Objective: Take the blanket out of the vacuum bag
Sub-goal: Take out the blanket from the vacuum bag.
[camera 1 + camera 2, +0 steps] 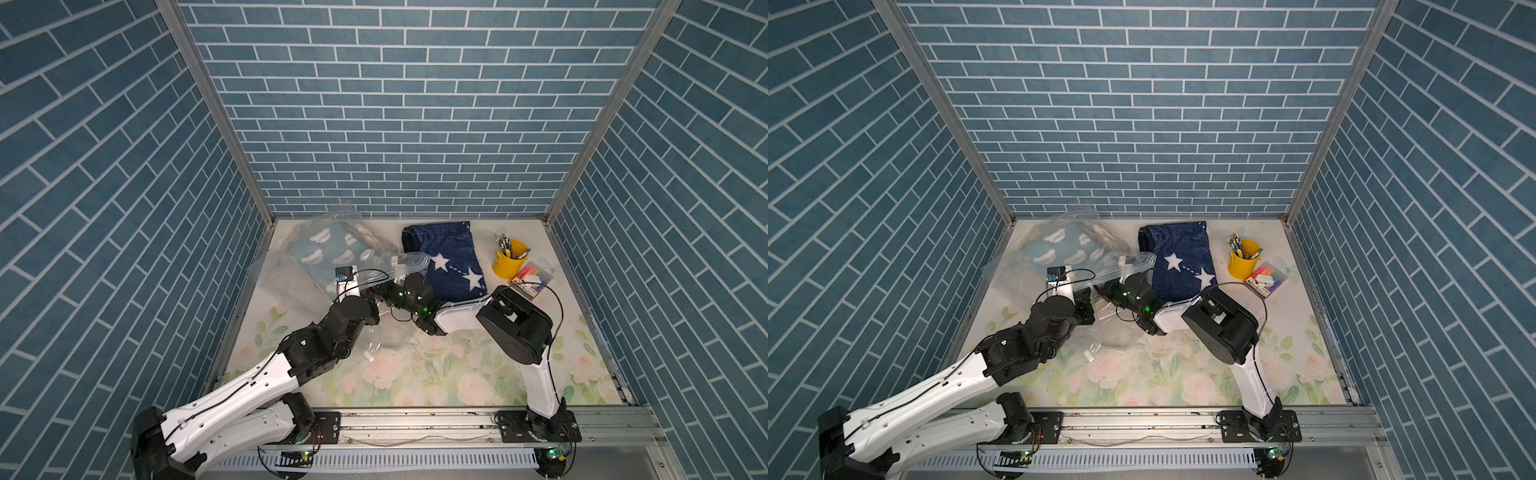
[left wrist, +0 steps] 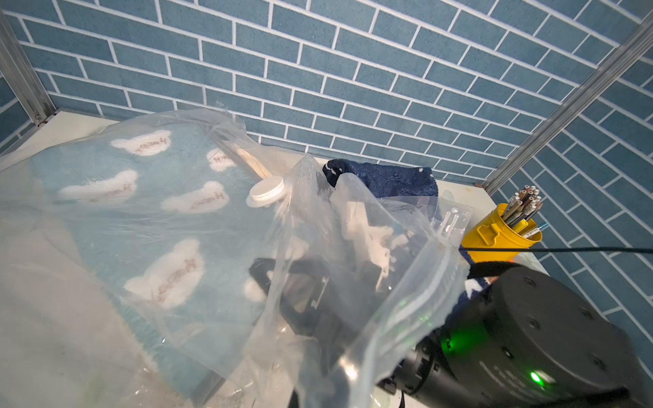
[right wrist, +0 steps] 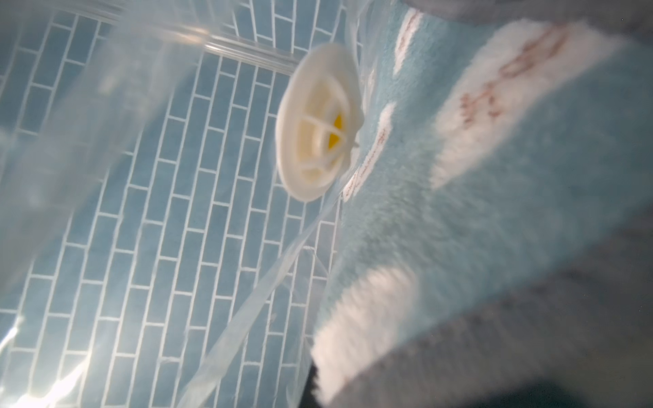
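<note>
Nearest the lens, the left arm (image 1: 232, 390) is spanning from the front rail to the vacuum bag (image 1: 286, 274). Its left gripper (image 1: 371, 298) is closed and seems to be pinching the mouth film, holding it up so the opening is gaping, though plastic is hiding the fingers. The bag is lying at the far left corner of the table (image 1: 436, 374), with the pale blue blanket (image 1: 320, 249) inside it. The right gripper (image 2: 263, 275) is sitting inside the mouth, jaws closed, seemingly on the blanket's near edge, placed for drawing it out. The white valve cap (image 2: 265, 190) is sitting near that grip.
</note>
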Robot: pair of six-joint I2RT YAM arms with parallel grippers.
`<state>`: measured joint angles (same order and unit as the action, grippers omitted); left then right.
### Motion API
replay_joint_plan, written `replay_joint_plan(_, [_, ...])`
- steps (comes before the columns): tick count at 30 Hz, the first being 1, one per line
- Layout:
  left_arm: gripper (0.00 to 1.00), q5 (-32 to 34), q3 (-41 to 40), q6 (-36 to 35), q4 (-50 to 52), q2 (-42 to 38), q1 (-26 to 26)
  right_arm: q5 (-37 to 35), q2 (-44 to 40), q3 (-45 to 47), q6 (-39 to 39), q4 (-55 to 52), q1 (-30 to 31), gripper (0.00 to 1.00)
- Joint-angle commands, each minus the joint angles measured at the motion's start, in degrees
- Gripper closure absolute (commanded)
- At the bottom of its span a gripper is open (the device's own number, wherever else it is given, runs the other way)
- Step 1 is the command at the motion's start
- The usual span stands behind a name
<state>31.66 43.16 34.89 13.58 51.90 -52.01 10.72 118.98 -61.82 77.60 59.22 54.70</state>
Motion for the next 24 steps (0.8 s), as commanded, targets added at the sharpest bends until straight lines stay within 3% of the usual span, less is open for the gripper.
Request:
replay_joint_plan(1, [1.00,1.01,1.00,-0.60,-2.18,-0.05,0.15,0.79,-3.50,3.37,-1.65,5.83,1.20,1.00])
replay_joint_plan(24, [1.00,5.47,-0.79,0.43,-4.37,0.31,0.15,1.62,-26.22,22.53,-5.82,7.38,3.95,1.00])
